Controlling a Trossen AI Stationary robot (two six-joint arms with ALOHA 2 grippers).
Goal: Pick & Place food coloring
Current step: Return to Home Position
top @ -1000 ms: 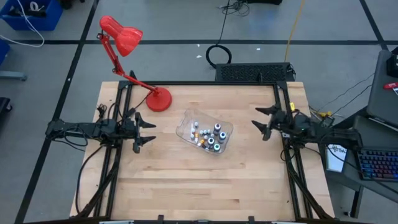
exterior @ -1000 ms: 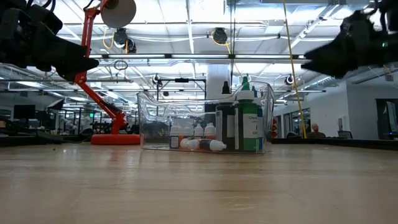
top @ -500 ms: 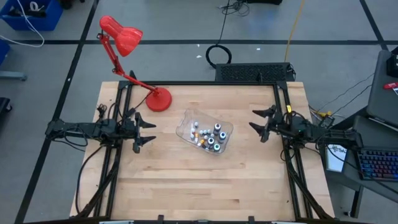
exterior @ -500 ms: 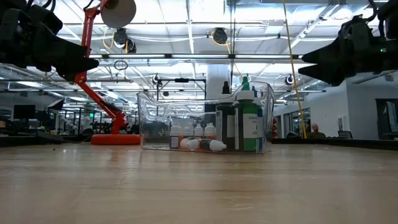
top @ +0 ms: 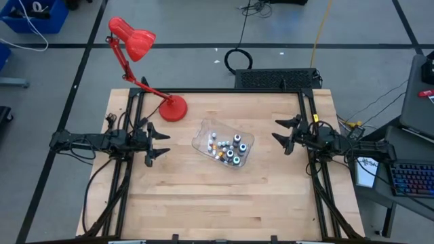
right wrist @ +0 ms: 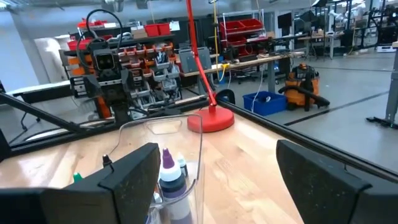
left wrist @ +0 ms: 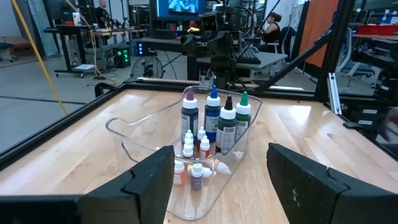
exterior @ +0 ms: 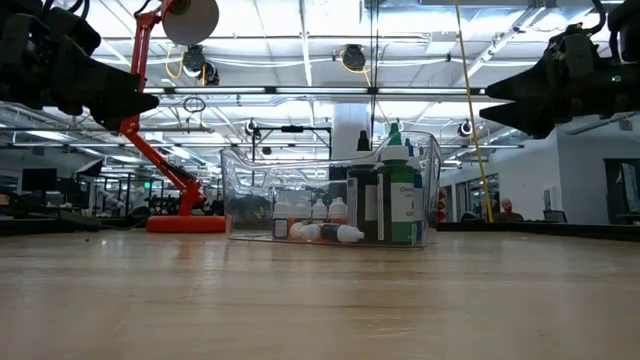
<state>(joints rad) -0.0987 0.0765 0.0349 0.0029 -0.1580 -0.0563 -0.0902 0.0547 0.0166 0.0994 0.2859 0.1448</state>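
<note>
A clear plastic bin point(top: 222, 144) sits mid-table on its base. Inside it stand several taller bottles with purple, blue, dark and green tops point(left wrist: 214, 118). In front of them are tiny pale-capped food coloring droppers point(left wrist: 194, 144), some upright and some lying on the bin floor point(left wrist: 186, 173). My left gripper point(top: 161, 146) hovers open to the left of the bin, above table height point(exterior: 135, 98). My right gripper point(top: 278, 134) hovers open to the right of the bin point(exterior: 495, 100). The bin shows between each arm's own fingers in its wrist view point(left wrist: 221, 152) point(right wrist: 217, 149).
A red desk lamp stands with its base point(top: 173, 108) on the table's far left part, just behind the bin. Bare wood spreads across the near half of the table point(top: 217, 196). Black frame rails run along the left and right edges.
My right gripper has moved a little toward the table's left, nearer the bin, still open. The left arm and the bin have kept still.
</note>
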